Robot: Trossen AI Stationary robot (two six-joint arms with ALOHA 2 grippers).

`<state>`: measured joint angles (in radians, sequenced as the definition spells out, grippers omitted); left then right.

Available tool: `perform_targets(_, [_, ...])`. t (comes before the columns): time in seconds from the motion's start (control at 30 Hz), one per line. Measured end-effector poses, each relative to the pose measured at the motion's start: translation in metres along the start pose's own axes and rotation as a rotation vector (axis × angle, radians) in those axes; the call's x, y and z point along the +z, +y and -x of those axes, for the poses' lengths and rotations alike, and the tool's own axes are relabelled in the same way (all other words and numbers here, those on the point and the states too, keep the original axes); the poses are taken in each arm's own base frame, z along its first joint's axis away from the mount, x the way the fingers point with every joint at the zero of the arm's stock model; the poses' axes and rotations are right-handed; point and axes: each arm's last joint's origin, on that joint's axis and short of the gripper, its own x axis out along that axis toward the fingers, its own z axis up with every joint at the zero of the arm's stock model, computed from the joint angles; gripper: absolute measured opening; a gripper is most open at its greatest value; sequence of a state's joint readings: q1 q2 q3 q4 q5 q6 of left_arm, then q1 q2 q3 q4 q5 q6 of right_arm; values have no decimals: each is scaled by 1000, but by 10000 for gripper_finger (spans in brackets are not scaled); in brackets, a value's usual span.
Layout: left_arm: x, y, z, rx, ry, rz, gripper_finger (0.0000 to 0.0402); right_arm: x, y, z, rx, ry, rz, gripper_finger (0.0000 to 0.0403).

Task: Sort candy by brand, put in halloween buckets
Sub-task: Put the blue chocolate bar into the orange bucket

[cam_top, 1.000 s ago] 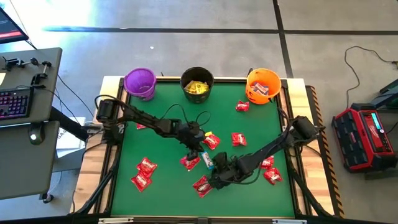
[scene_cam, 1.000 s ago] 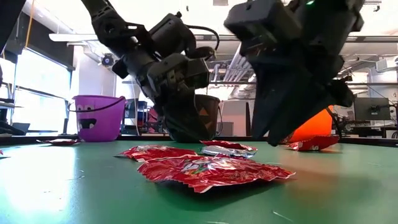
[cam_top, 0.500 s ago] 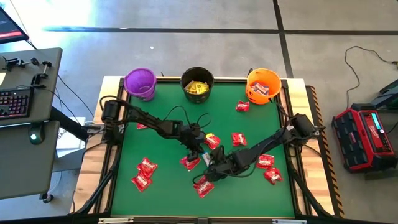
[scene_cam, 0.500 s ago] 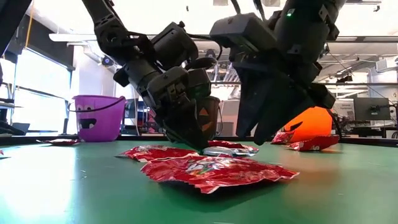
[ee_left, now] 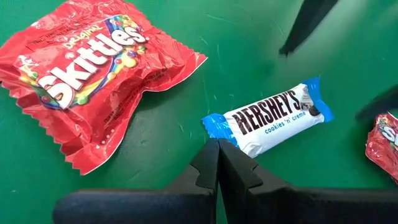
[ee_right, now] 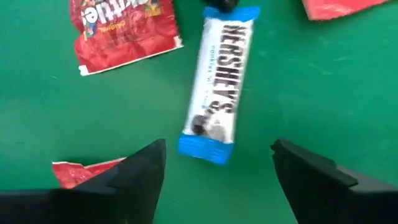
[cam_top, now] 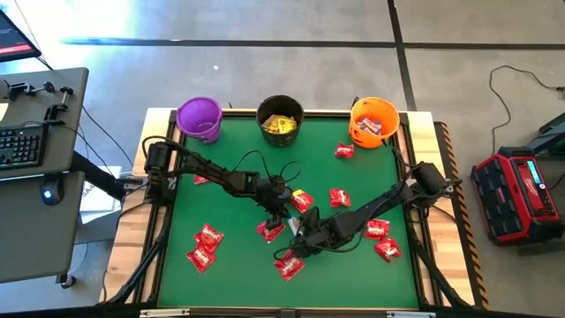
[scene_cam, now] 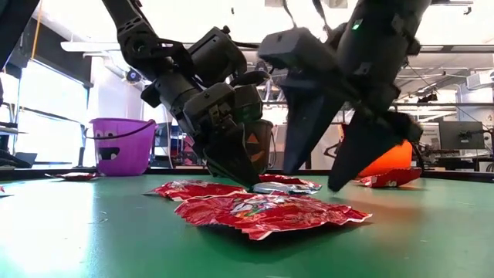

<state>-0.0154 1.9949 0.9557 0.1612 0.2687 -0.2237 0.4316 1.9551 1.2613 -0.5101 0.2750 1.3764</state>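
A white-and-blue bar [ee_left: 273, 118] lies flat on the green table among red packets. My left gripper [ee_left: 219, 144] is shut, its tips down at one blue end of the bar. My right gripper [ee_right: 217, 143] is open and hovers over the bar's other blue end [ee_right: 205, 148], one finger on each side, touching nothing. In the high view both grippers meet at table centre: left gripper [cam_top: 282, 216], right gripper [cam_top: 298, 237]. The purple bucket [cam_top: 199, 117], the black bucket [cam_top: 281, 117] holding yellow packets, and the orange bucket [cam_top: 372, 121] stand along the far edge. My left gripper meets the bar with its shut fingertips [ee_left: 214, 155] at the edge of one blue end [ee_left: 214, 123]. It comes slanting down from above and the table's left. The bar lies flat on the table.
Several red packets lie about: a large one beside the bar [ee_left: 87, 74], one in front in the low view [scene_cam: 262, 212], two near the left edge [cam_top: 205, 246], others on the right [cam_top: 380, 238] and one by the orange bucket [cam_top: 343, 151].
My right gripper has moved toward the table's left and far side, over the bar, and its fingers have spread apart. My left gripper has come down a little until its shut tips reach the table at the bar's end. The bar has stayed in place.
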Motion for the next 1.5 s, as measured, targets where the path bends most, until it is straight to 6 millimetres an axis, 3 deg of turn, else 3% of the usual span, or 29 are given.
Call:
perform_targets(0.17, [-1, 0, 0, 1, 5, 1, 0, -2, 10, -17, 97, 48, -39, 281])
perform_targets(0.37, [-1, 0, 0, 2, 4, 4, 0, -3, 11, -21, 98, -4, -103, 263])
perform_targets(0.5, [-1, 0, 0, 2, 4, 8, 0, -2, 9, -22, 78, -7, -119, 201])
perform_targets(0.73, [-1, 0, 0, 2, 3, 8, 0, -3, 4, -23, 35, -11, -117, 30])
perform_targets(0.8, [-1, 0, 0, 2, 2, 8, 0, -3, 4, -23, 32, -9, -104, 9])
perform_targets(1.07, [7, 3, 8, -28, -33, 14, 0, -5, 3, -16, 27, 19, -65, 1])
perform_targets(1.5, [32, 13, 50, -6, -147, 28, 0, 10, -11, 46, -55, -51, -8, 0])
